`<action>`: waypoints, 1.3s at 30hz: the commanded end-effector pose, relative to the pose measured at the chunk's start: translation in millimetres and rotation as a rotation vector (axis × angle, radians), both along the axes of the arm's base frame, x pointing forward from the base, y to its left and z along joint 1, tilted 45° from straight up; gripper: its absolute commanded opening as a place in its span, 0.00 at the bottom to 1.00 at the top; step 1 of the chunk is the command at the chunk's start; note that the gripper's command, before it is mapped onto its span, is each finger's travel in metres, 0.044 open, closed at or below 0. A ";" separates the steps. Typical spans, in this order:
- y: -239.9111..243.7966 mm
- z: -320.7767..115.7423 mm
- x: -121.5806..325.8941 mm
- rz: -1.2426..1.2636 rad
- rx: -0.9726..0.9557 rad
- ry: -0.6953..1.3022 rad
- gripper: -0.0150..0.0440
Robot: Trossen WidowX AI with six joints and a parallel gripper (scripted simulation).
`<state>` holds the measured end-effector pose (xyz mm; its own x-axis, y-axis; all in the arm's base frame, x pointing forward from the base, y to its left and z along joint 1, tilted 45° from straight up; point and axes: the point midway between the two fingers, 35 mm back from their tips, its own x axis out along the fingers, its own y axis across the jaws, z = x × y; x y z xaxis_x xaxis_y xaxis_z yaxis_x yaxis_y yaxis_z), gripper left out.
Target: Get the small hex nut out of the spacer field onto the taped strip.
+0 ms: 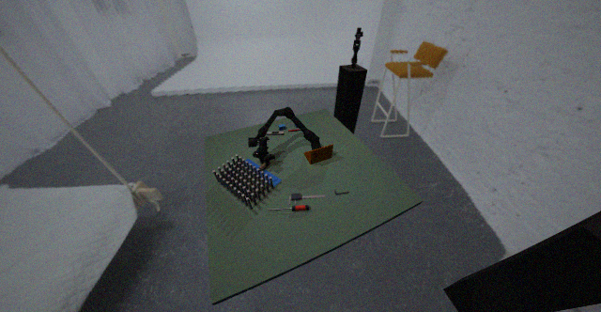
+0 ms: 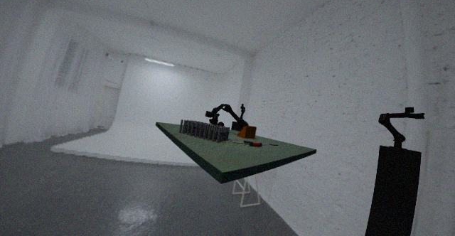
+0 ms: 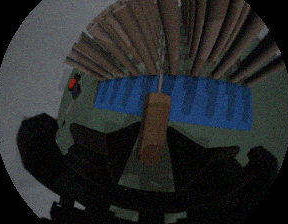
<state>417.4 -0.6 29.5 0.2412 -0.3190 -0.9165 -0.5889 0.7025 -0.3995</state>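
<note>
My claw [image 1: 264,162] [image 3: 153,127], part-way open, grips the wooden handle [image 3: 155,127] of a thin tool whose shaft runs over the blue strip [image 1: 277,180] [image 3: 210,102] into the spacers [image 1: 244,180] [image 2: 204,130] [image 3: 167,30]. I judge I'm hooking for the nut, which I cannot make out. Next: draw straight back, brushing no spacer.

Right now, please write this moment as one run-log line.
gripper: shut on wooden-handled tool | shaft: toward spacers | nut: not discernible
</note>
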 end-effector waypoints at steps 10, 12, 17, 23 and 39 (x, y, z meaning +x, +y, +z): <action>-3.0 2.3 -7.2 0.008 0.004 0.002 0.25; -3.7 2.7 -8.3 0.008 0.004 0.003 0.25; -5.2 3.7 -10.9 0.008 0.004 0.003 0.25; -7.1 5.0 -14.0 0.008 0.004 0.003 0.25; -12.2 8.5 -22.5 0.008 0.003 0.003 0.25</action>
<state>397.3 -12.7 37.7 0.2403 -0.3202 -0.9164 -0.5892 0.7021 -0.3998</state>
